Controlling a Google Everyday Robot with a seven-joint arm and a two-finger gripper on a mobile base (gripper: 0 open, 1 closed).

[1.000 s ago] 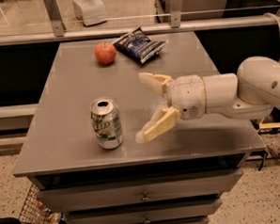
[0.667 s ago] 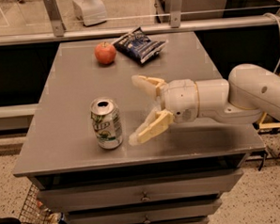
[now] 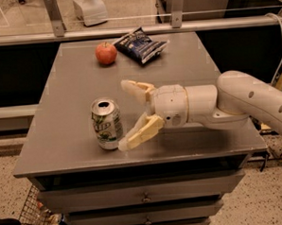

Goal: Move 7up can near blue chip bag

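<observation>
7up can (image 3: 106, 123) upright near the front edge of the tabletop (image 3: 69, 94), lower left of centre; claw (image 3: 126, 115) just right of it, spread wide, holding nothing, lower fingertip (image 3: 125, 145) close by the can's base. At the far edge, upper centre, blue chip bag (image 3: 140, 44) lies flat, red apple (image 3: 106, 53) just left of it, both well apart from the can.

7up can (image 3: 106, 123): silver-white, green lettering; gripper (image 3: 122, 115), just right of can: cream jaws, white arm (image 3: 235, 100); blue chip bag (image 3: 141, 44): navy, white markings; apple (image 3: 106, 53): red; worktop (image 3: 69, 99): grey.
</observation>
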